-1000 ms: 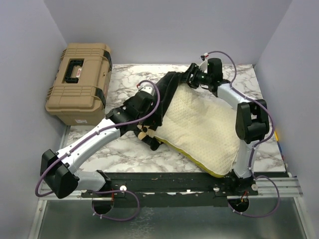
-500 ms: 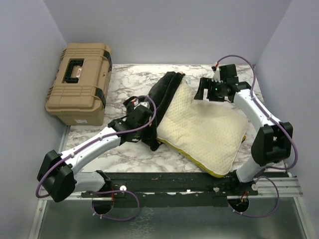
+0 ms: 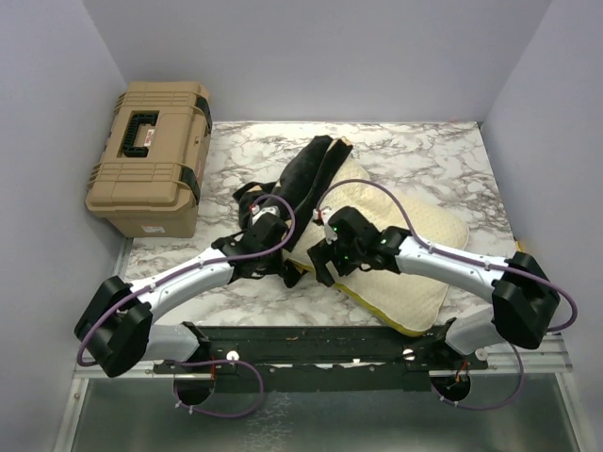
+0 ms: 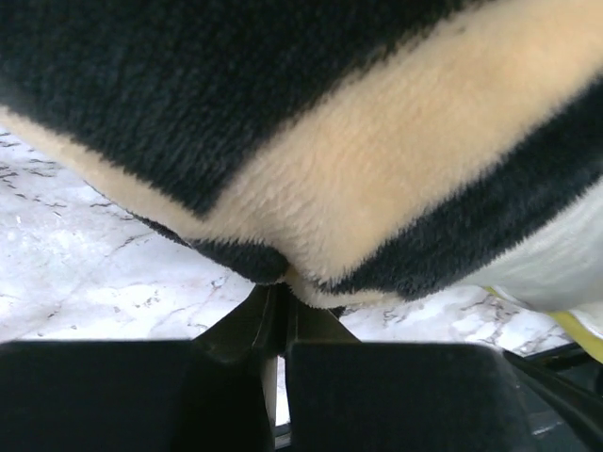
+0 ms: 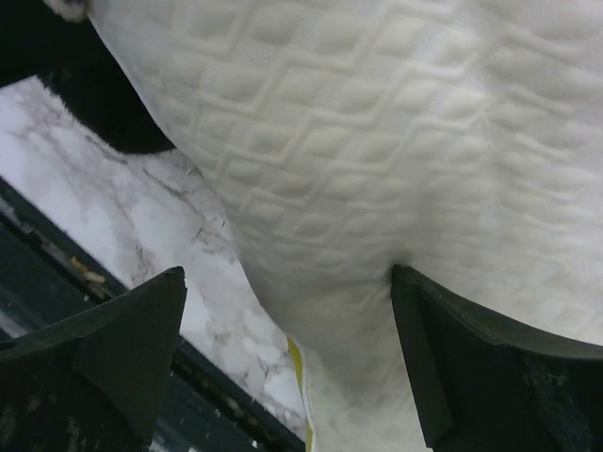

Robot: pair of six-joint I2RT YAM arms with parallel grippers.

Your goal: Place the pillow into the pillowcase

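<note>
You are at the feeding step: the mouth of the case has to be held open while a corner of the cushion goes in. Your left gripper [image 4: 278,297] has its jaws closed tight on a fold of the pillowcase [image 3: 306,174], with the black-and-tan plush pinched right at the fingertips in the wrist view. That fabric lies bunched in a dark ridge along the left edge of the pillow [image 3: 405,240], which rests flat on the marble table [image 3: 424,151], right of centre. Nearly all of its quilted face is bare, so judge the insertion as barely begun. Your right gripper [image 3: 323,256] hangs over the pillow's near-left corner, jaws spread wide and gripping nothing. Its wrist view shows the quilted cloth bulging between the two fingers [image 5: 113,348] without being clamped. Next you would likely close the right jaws on that corner, lift the pinched hem with the left so the opening gapes, then push the corner inside. You cannot tell whether the left holds one layer or both, and pinching both would seal the mouth. The toolbox [image 3: 151,155] stands well apart at the far left
</note>
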